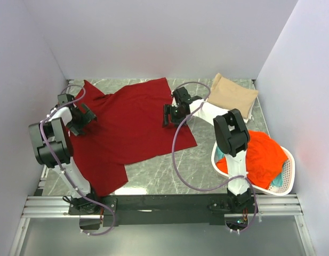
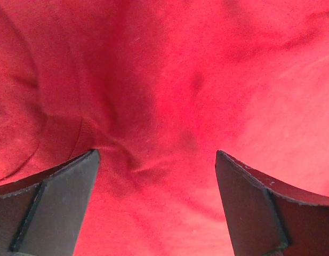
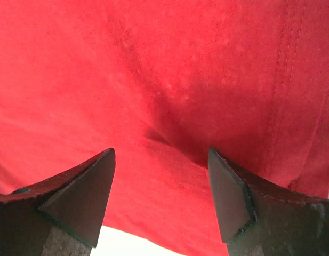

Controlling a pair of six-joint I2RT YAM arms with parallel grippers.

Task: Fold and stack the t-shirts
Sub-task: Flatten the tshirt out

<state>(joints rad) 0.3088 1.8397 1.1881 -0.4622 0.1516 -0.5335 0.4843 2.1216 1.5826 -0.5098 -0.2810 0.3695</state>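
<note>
Across the marble-look table point(image 1: 169, 173), the dark red t-shirt point(image 1: 127, 122) lies spread out, soft knit, lightly wrinkled. Left gripper point(image 1: 85, 117) and right gripper point(image 1: 168, 116) hover spread wide over its left and right sides, pinching nothing, probably lining up a fold. The folded tan shirt point(image 1: 233, 95) sits far right, and the orange-red one point(image 1: 263, 157) is in the basket point(image 1: 288, 172).

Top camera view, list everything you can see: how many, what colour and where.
dark red t-shirt: one, dark red, spread across the table's left and middle
tan t-shirt: one, tan, folded, far right corner
orange-red t-shirt: one, bright orange-red, heaped in the basket
teal cloth: count unclear, teal, under the orange-red one
laundry basket: one, white, near right
table: one, grey marbled
left gripper: one, black, open over the dark red shirt's left side
right gripper: one, black, open at that shirt's right edge
</note>
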